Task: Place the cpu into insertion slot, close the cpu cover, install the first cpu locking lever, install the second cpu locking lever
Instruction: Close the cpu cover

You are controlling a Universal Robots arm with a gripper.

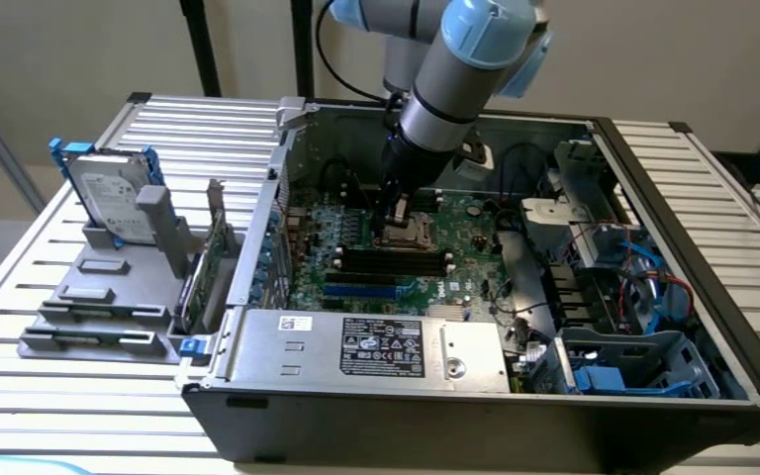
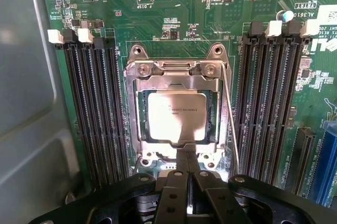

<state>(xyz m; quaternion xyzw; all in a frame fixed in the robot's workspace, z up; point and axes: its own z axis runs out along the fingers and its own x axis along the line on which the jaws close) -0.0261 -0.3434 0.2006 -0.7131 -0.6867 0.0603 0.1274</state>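
Observation:
The cpu (image 2: 176,116), pale and silvery, lies flat in the insertion slot (image 2: 141,138) of the green motherboard (image 2: 174,2). The cpu cover (image 2: 174,74) is folded down over it, and the chip shows through the cover's window. A thin metal locking lever (image 2: 230,124) runs along one side of the socket, standing a little off it. My gripper (image 2: 187,156) is shut, fingertips together at the cover's edge opposite its hinge, with nothing visibly between them. In the exterior view the gripper (image 1: 398,220) reaches down into the open case onto the socket (image 1: 415,236).
Long black memory slots (image 2: 95,113) (image 2: 268,103) flank the socket closely on both sides. The grey case wall (image 2: 26,103) stands beside one bank. The power supply box (image 1: 367,346) sits at the case front, blue cables (image 1: 644,282) on the exterior view's right, and a hard drive (image 1: 110,193) on the left.

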